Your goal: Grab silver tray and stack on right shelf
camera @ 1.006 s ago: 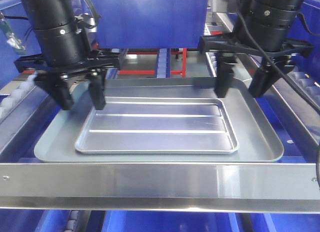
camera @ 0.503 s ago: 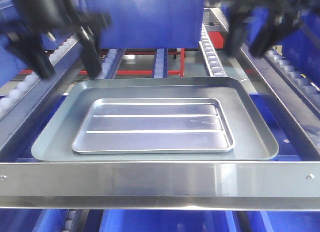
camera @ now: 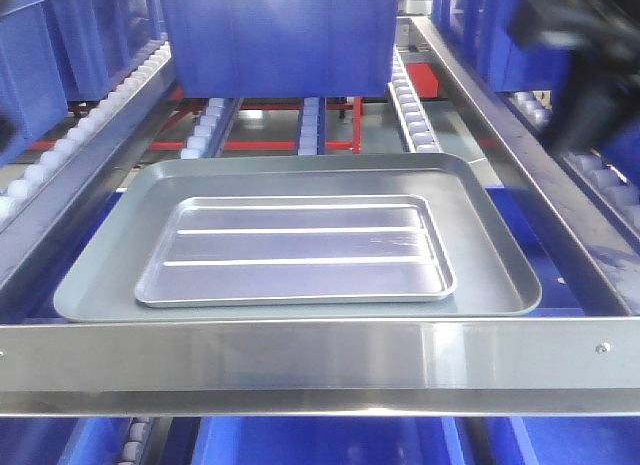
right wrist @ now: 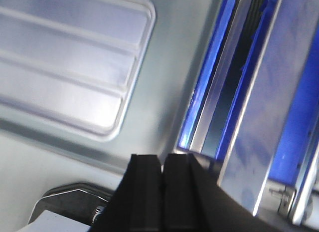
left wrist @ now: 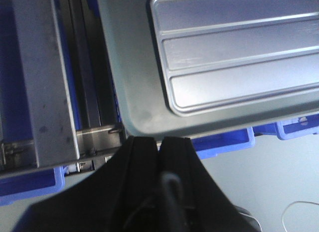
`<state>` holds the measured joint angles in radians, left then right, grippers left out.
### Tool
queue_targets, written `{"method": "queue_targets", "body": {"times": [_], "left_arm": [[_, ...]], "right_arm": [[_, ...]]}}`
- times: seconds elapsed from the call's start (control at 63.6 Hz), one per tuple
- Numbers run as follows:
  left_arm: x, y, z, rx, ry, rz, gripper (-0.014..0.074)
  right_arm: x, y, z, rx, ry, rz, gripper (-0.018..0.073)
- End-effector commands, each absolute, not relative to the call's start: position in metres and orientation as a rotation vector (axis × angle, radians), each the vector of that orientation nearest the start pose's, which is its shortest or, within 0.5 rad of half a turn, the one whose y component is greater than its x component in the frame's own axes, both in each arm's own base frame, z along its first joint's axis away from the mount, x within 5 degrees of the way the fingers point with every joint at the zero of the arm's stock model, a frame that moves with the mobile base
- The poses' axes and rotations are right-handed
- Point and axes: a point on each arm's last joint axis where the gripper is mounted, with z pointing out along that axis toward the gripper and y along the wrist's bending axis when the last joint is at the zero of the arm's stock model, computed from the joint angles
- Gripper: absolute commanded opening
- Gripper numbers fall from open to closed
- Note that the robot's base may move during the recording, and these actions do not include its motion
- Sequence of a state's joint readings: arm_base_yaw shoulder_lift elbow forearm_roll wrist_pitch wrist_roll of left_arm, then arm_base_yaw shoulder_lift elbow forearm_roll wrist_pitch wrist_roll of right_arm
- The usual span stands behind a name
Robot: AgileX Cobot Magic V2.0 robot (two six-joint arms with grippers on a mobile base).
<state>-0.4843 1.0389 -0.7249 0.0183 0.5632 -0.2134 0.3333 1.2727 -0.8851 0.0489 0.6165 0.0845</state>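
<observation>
The right shelf (camera: 320, 357), a steel roller rack with white roller rails, is seen among blue bins (camera: 275, 35). A larger grey-green tray (camera: 100, 270) is carried on it, and the silver tray (camera: 295, 250) is nested flat inside, untouched. The left pincer (left wrist: 159, 147) and right pincer (right wrist: 162, 164) are closed together, empty, apparently raised above the tray corners; a blurred dark shape (camera: 585, 55) is perhaps the right arm.

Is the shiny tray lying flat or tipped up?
Flat. The silver tray lies level inside the bigger grey tray, its rim even all round.
</observation>
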Motion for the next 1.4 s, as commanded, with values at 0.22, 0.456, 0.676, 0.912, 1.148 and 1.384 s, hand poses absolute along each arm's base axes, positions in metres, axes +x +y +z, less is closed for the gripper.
{"method": "queue_targets", "body": {"times": [0.22, 0.456, 0.676, 0.912, 1.148, 1.384], "left_arm": [[0.12, -0.062, 0.28, 0.316, 2.093, -0.382, -0.0093], [0.074, -0.038, 0.303, 0.278, 1.855, -0.443, -0.0093], [0.039, -0.019, 0.316, 0.245, 1.649, -0.489, -0.0093], [0.025, -0.012, 0.318, 0.231, 1.575, -0.507, -0.0093], [0.026, -0.012, 0.318, 0.232, 1.576, -0.507, -0.0093], [0.026, -0.012, 0.318, 0.232, 1.576, -0.507, -0.0093]], "right_arm": [[0.174, 0.061, 0.279, -0.263, 2.219, 0.254, 0.0049], [0.11, 0.039, 0.295, -0.238, 1.98, 0.295, 0.0049], [0.048, 0.018, 0.322, -0.205, 1.662, 0.34, 0.0049], [0.028, 0.011, 0.324, -0.196, 1.577, 0.351, 0.0049], [0.028, 0.011, 0.324, -0.196, 1.577, 0.351, 0.0049], [0.028, 0.011, 0.324, -0.196, 1.577, 0.351, 0.0049]]}}
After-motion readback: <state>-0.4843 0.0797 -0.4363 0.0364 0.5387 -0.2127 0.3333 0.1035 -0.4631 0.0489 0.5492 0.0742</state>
